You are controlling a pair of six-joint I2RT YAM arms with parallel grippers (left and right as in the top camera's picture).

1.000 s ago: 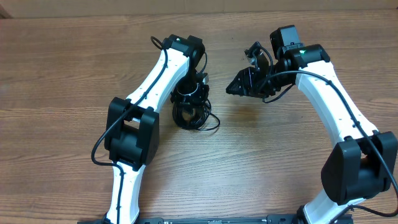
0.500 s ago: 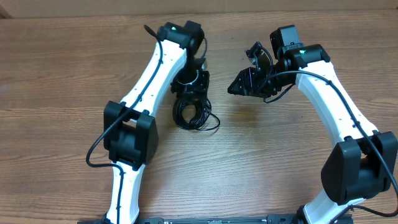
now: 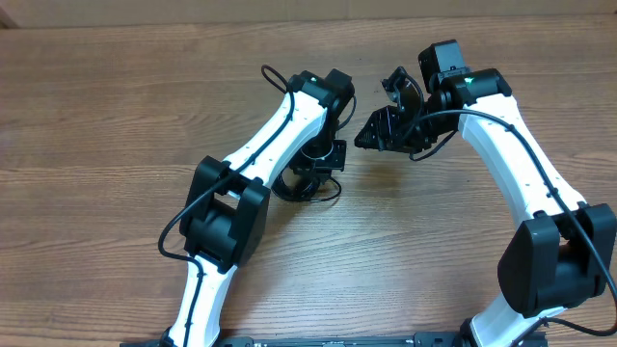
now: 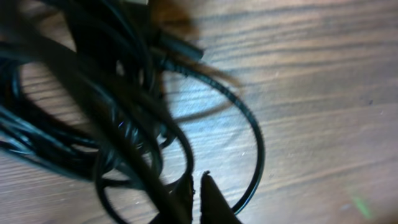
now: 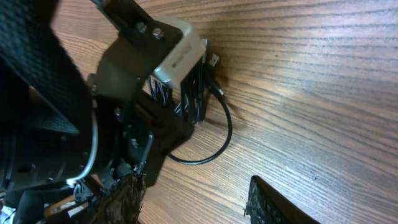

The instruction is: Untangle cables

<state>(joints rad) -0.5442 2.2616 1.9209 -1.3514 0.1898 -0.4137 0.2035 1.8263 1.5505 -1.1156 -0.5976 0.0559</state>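
The cables [image 3: 310,191] lie as a black tangled bundle on the wooden table, partly under my left arm. My left gripper [image 3: 326,159] points down at the bundle's upper right edge. In the left wrist view the cables [image 4: 118,112] fill the left side and one loop [image 4: 255,137] curves out to the right. There my left gripper [image 4: 198,186] is shut; a blurred strand crosses its left finger and nothing shows between the tips. My right gripper [image 3: 371,130] hovers open to the right of the bundle. In its own view the right gripper [image 5: 196,199] is empty, facing a cable loop [image 5: 221,140].
The left arm's white and black wrist [image 5: 177,53] stands close in front of the right gripper. A small plug [image 4: 183,46] lies at the top of the tangle. Bare wooden table [image 3: 434,241] stretches around both arms.
The left arm has swung right and dropped onto the bundle's right edge, and its jaws have closed. The right gripper has barely moved.
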